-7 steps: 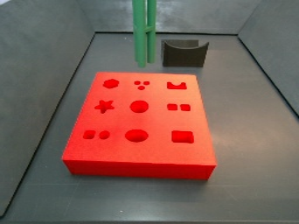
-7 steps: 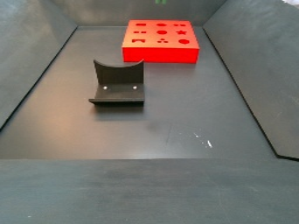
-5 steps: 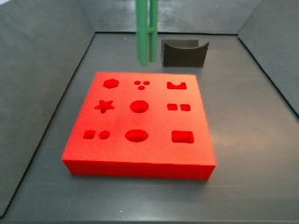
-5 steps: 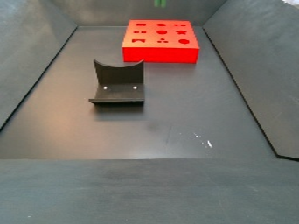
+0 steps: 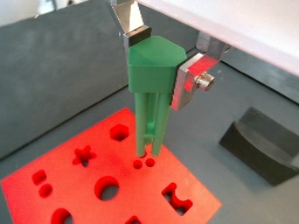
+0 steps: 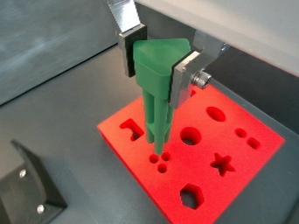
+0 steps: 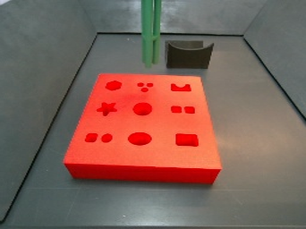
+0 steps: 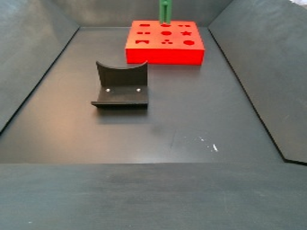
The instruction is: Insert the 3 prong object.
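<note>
My gripper [image 5: 163, 59] is shut on the head of the 3 prong object [image 5: 152, 96], a long bright green bar that hangs upright, also in the wrist view [image 6: 158, 96]. Its lower end hovers just above the three small holes [image 5: 146, 163] of the red block [image 5: 70, 188], not touching. In both side views only the bar shows [image 7: 149, 31] [image 8: 164, 9]; the gripper is above the picture's edge. The red block [image 7: 162, 156] lies flat on the floor, with several shaped holes in its top.
The fixture [image 7: 188, 54], dark grey with a curved back, stands on the floor beyond the red block, apart from it; it also shows in a side view [image 8: 120, 85] and in both wrist views [image 5: 263, 144] [image 6: 30, 184]. Sloping grey walls ring the floor.
The green bar has come down a little towards the red block; its lower end now shows more fully in the side view where it only just showed before.
</note>
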Tool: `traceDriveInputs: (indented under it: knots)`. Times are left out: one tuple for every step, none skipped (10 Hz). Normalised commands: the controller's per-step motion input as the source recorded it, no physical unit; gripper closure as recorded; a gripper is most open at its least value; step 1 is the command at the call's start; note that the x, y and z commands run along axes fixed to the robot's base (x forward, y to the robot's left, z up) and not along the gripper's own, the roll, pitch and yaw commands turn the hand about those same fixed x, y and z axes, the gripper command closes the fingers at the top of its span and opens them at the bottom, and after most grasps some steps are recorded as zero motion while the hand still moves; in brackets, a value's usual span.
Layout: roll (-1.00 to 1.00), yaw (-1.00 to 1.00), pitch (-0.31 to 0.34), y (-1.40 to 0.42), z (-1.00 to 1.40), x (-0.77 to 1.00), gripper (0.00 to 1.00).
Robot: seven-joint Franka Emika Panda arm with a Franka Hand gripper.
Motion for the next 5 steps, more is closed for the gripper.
traceDriveInputs:
  knots:
    - [0.01, 0.79, -0.174, 0.00, -0.48, 0.02, 1.00]
    - [0.07, 0.75, -0.156, 0.00, -0.45, 0.00, 1.00]
    - [0.00, 0.45, -0.100, 0.00, -0.34, 0.00, 1.00]
    - [0.00, 0.21, -0.061, 0.00, -0.24, 0.00, 1.00]
    - [0.00, 0.00, -0.009, 0.00, -0.15, -0.07, 1.00]
